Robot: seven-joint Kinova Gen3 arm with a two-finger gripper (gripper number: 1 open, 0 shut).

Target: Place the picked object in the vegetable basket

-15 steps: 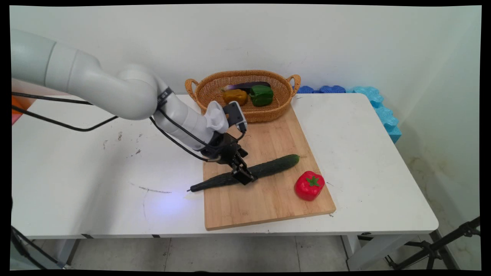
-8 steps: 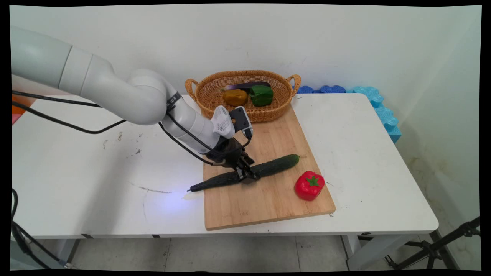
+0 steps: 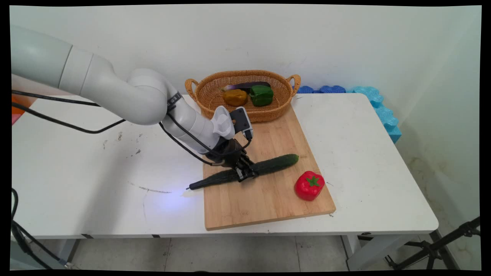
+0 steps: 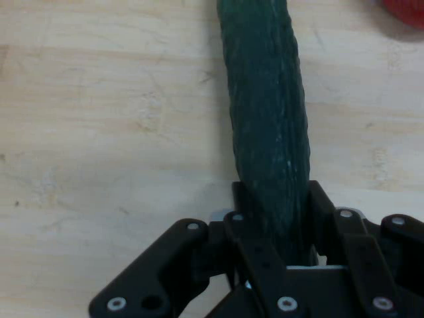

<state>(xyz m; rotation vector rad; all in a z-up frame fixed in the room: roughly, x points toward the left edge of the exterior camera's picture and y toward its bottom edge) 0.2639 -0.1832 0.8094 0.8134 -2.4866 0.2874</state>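
A long dark green cucumber [image 3: 274,165] lies slanted across the wooden cutting board [image 3: 264,199], its thin end poking over the board's left edge. My gripper [image 3: 245,173] is shut on the cucumber near its middle. In the hand view the cucumber [image 4: 268,112] runs up from between the fingers [image 4: 242,205] over the board [image 4: 99,132]. A red pepper [image 3: 309,185] sits on the board to the right of the cucumber.
A wicker basket [image 3: 276,111] stands at the back of the board, holding a yellow pepper [image 3: 234,96], a green pepper [image 3: 261,95] and a dark eggplant [image 3: 249,85]. Blue foam pieces [image 3: 378,105] lie along the wall at the right. The white table [image 3: 96,172] spreads to the left.
The gripper came down onto the cucumber and shut on it. The cucumber has since shifted slightly.
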